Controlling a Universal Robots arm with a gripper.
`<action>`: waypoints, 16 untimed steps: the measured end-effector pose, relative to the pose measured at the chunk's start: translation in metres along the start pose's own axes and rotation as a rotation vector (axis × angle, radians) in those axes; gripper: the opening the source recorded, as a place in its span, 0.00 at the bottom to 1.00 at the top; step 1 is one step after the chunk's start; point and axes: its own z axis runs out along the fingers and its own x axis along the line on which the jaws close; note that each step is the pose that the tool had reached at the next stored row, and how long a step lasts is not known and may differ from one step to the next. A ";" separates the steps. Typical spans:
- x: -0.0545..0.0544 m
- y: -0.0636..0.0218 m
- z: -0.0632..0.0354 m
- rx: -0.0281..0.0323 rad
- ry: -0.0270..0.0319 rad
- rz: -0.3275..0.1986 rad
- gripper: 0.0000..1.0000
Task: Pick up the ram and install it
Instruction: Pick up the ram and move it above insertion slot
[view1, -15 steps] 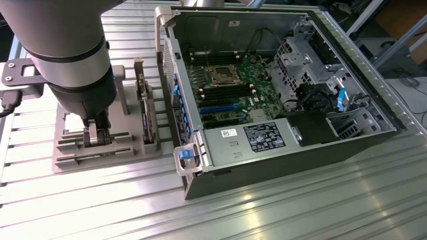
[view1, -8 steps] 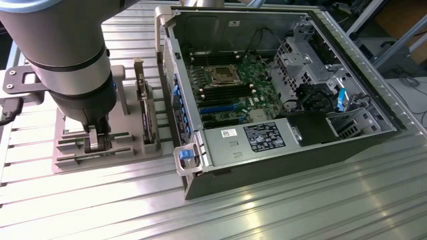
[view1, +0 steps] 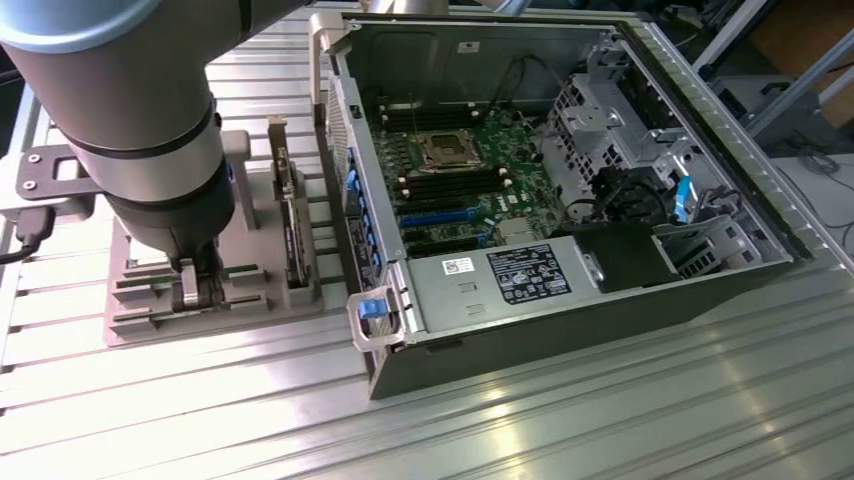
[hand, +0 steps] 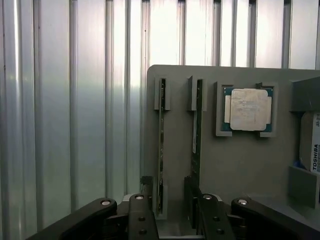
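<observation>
Two ram sticks stand on edge in slots of a grey holder (hand: 180, 150): one ram (hand: 161, 145) and a second ram (hand: 198, 135) beside it. My gripper (hand: 174, 220) is open low over the near end of the holder. The first ram runs into the gap just inside one finger (hand: 142, 215). The second ram ends right at the other finger (hand: 207, 215). In the exterior view my gripper (view1: 200, 288) hangs over the holder (view1: 147, 320) at the exterior view's left, with green ram ends (view1: 246, 270) showing beside it.
A square silver processor chip (hand: 248, 109) and a Toshiba hard drive (hand: 312, 142) sit in the same holder. A dark expansion card (view1: 286, 200) stands upright on it. The open computer case (view1: 561, 170) with its motherboard (view1: 461, 170) lies at the exterior view's right on the ribbed metal table (view1: 601, 420).
</observation>
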 end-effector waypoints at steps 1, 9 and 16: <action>0.000 0.0000 0.0035 -0.0004 0.0000 0.000 0.38; 0.004 0.0017 0.0118 -0.0005 0.0000 0.000 0.38; 0.004 0.0017 0.0266 -0.0014 0.0001 -0.001 0.38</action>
